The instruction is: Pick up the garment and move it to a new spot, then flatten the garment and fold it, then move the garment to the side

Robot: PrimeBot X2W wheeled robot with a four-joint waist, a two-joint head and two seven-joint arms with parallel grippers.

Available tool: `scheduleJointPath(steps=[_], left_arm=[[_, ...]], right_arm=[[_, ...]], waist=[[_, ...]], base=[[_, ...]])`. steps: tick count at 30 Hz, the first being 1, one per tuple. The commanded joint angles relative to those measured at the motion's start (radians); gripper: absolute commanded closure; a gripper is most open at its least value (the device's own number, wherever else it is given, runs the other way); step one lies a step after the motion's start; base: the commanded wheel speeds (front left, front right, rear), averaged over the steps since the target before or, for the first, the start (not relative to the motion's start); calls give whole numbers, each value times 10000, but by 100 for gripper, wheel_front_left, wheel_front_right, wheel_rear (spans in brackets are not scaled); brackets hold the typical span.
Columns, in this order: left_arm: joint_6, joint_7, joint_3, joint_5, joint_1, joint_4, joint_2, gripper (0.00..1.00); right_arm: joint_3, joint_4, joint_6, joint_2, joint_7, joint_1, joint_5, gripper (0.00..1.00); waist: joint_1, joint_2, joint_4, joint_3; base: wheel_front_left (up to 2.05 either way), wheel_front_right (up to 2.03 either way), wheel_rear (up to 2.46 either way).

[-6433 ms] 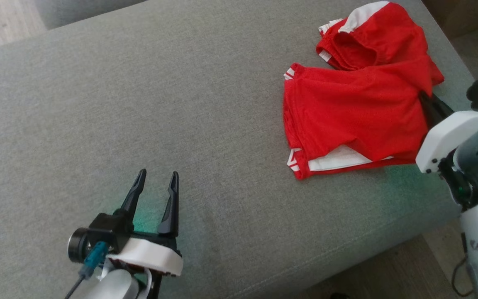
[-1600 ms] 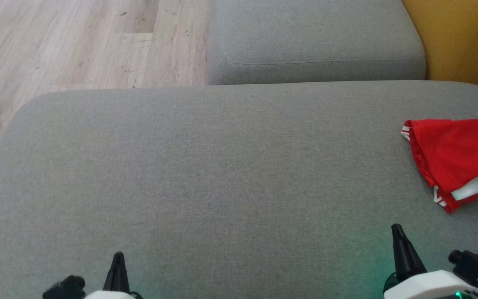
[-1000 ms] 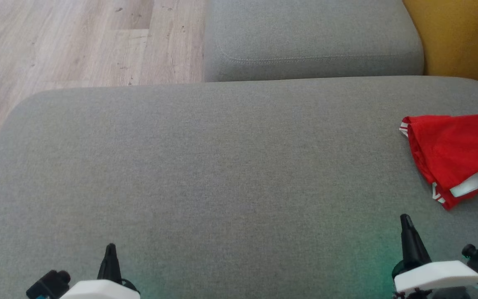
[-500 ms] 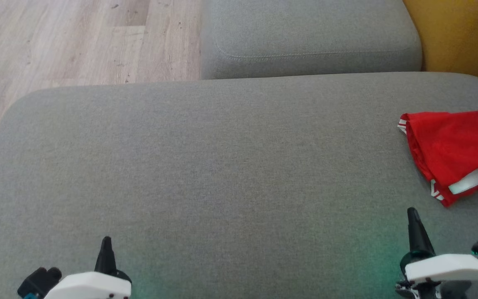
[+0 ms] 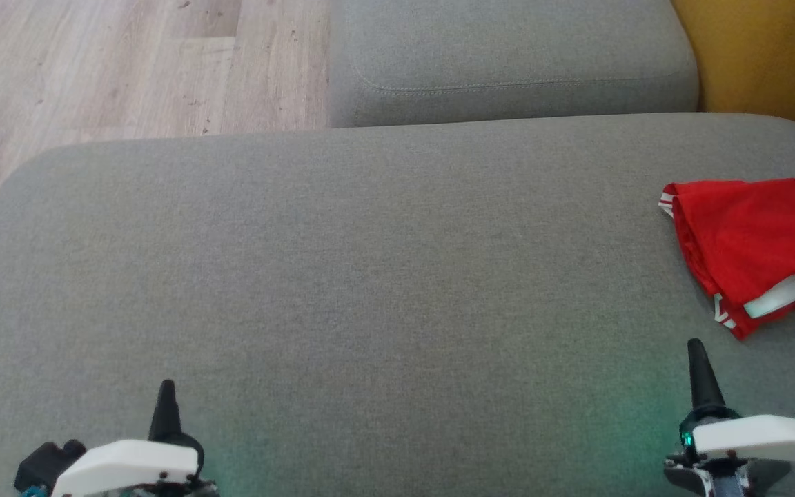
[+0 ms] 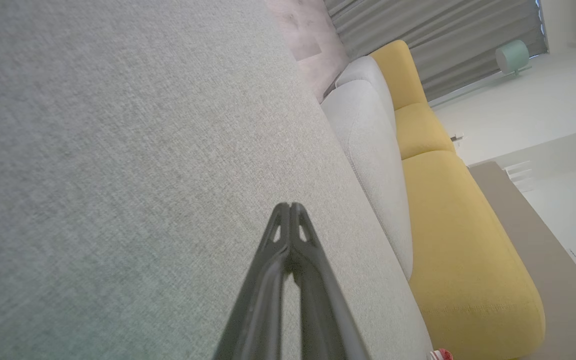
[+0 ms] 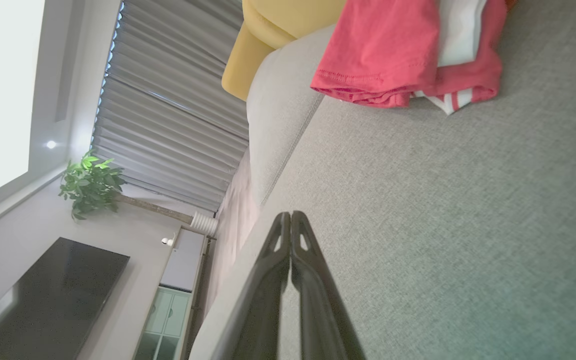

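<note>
right gripper (image 5: pixel 696 355): fingers pressed together, empty, over the grey cushion (image 5: pixel 370 276)
garment (image 5: pixel 760 235): red, folded, at the cushion's right end, near, ahead and to the right of that gripper
left gripper (image 5: pixel 165 397): pressed together, empty, well apart from the garment
nearer arm: right, i judge

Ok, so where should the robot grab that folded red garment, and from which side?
Pinch the red garment along its stacked edge facing the middle of the cushion, near the white-striped corner nearest the robot. Bring the right hand, now shut, in low from the robot's left. The folded layers bunch into one thick edge there, so one pinch probably catches them all.
</note>
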Motion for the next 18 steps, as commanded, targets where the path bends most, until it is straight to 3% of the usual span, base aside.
scheduleJointPath(steps=[1,18], left_arm=[[-151,96,499,-228,-598,-291,2,100],[-734,578,1410,-1471,-859,-279,-353,100]], right_arm=[[38,-302,46,-232,90,-697,369,100],[-204,-237,55,-239,389,-1095,2285,100]], waist=[[0,0,-10,14],[0,0,-106,134]], base=[[0,0,0],[0,0,0]])
